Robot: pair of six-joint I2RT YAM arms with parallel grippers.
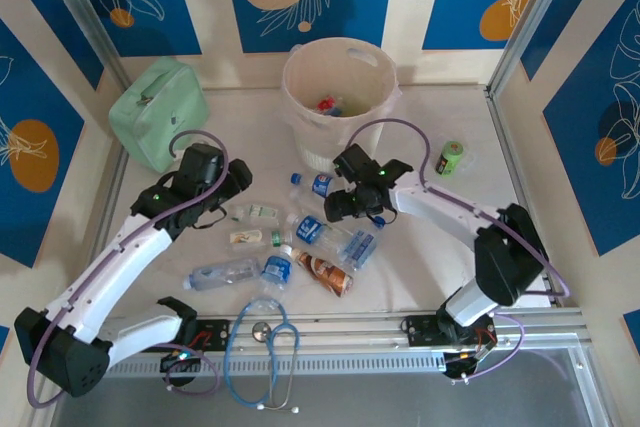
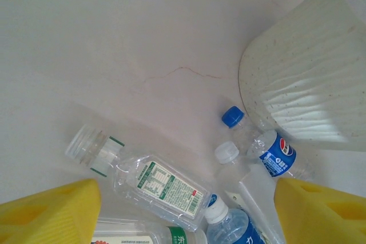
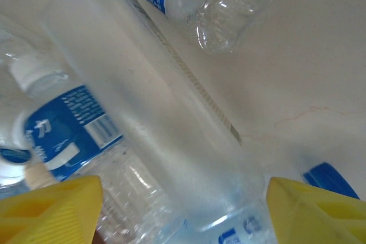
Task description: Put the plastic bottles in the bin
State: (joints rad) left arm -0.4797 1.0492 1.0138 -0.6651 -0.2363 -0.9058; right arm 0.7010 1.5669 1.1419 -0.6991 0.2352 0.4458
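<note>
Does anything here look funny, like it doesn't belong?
Yes. A blue stethoscope lies at the table's near edge beside the plastic bottles, and it is no bottle. One small green bottle also lies alone, right of the bin.

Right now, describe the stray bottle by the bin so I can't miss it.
Find the cream bin at the table's far edge. Just right of it is a short green bottle. It sits alone; the clear, blue-labelled bottles cluster mid-table.

Overhead; wrist cameras close above bottles [image 1: 222, 273]
</note>
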